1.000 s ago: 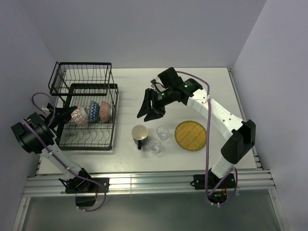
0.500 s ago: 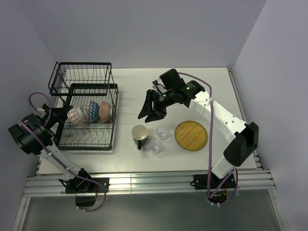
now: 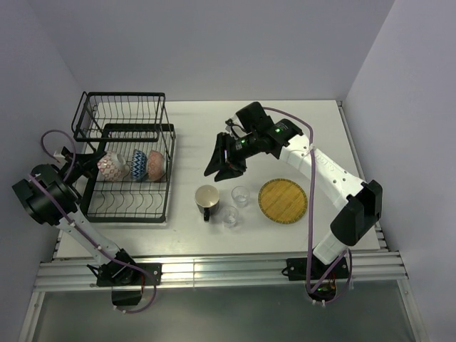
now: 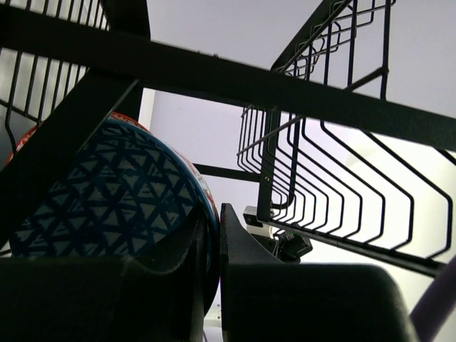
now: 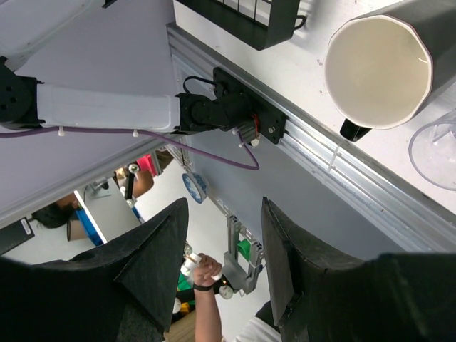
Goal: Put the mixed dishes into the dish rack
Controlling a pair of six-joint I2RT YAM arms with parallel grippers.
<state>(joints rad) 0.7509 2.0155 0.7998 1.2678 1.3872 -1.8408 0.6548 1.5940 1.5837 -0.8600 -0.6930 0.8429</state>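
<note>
Bowls (image 3: 139, 164) all sit in the rack (image 3: 121, 107), left hand (image 3: 96, 162) pinching the leftmost bowl (image 3: 110, 166); mug (image 3: 207, 198), glasses (image 3: 241, 194) and plate (image 3: 282, 201) wait on the desk (image 3: 214, 128); right hand (image 3: 221, 171) spread.

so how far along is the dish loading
Done: three bowls stand in the dish rack. In hand: the left hand holds the leftmost bowl by its rim, the right hand open and empty above the table near the mug. Left: the mug, the far glass, the near glass and the yellow plate, all on the table.

The end effector (image 5: 224, 212), fingers apart, hangs empty before the cream-lined mug (image 5: 378, 68).
</note>
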